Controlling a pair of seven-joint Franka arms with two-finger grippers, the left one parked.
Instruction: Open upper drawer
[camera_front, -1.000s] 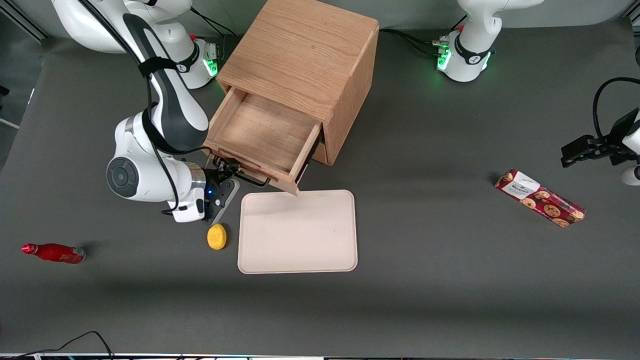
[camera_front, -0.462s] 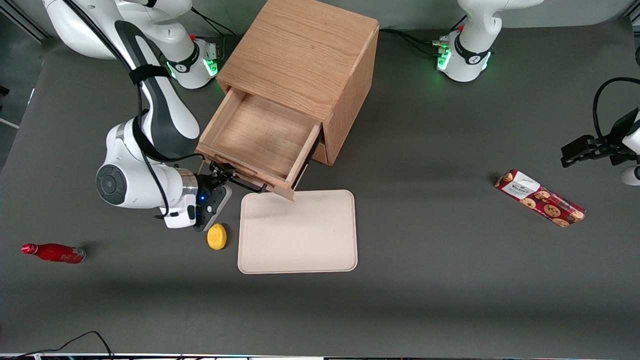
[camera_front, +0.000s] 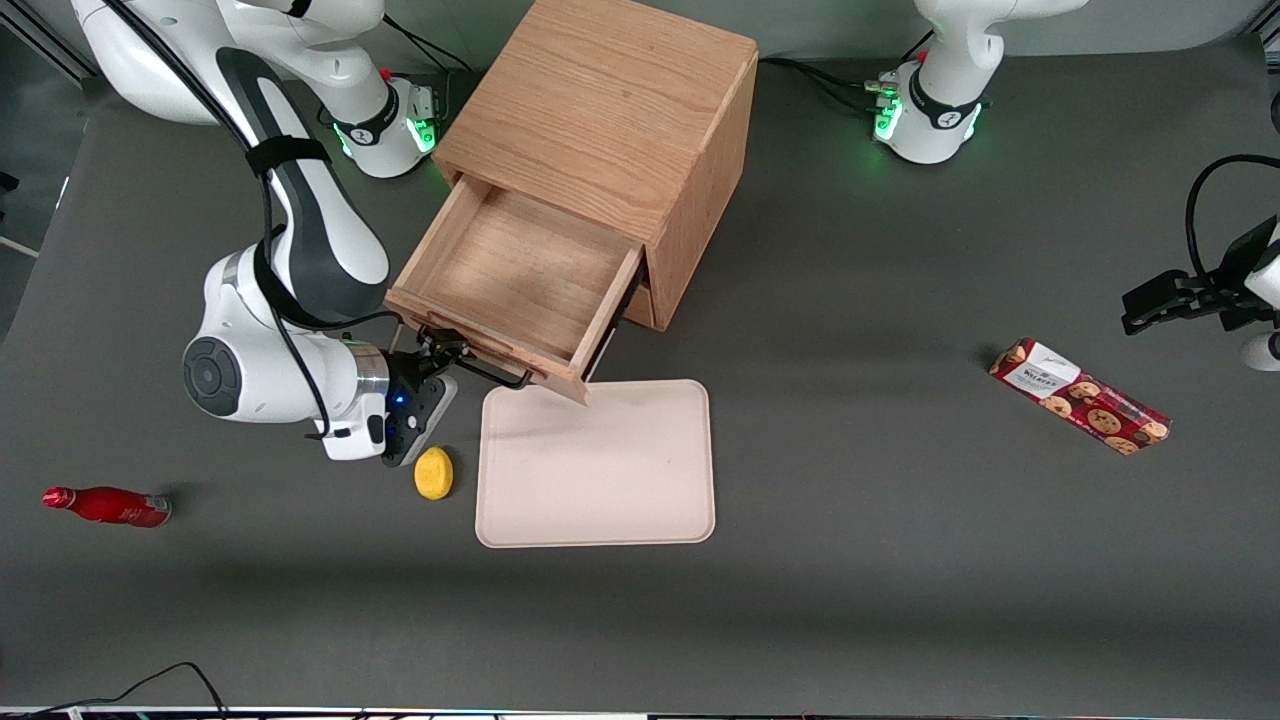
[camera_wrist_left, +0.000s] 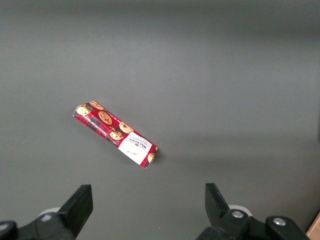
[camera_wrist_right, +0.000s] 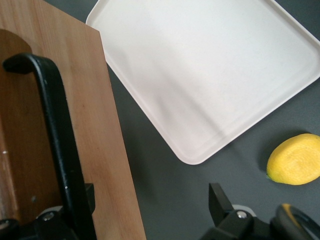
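Observation:
The upper drawer of the oak cabinet stands pulled well out, its plain wooden tray bare. Its thin black wire handle runs along the drawer front. My gripper is at one end of that handle, level with the drawer front. In the right wrist view the gripper is open and wide. The handle runs just next to one finger, and the edge of the drawer front lies between the fingers. The fingers do not clamp the handle.
A pale tray lies flat in front of the drawer, nearer the front camera. A yellow lemon-like piece sits beside it, just under my wrist. A red bottle lies toward the working arm's end. A cookie packet lies toward the parked arm's end.
The upper drawer has slid farther out of the cabinet. My gripper and wrist moved with its handle, away from the cabinet toward the working arm's end.

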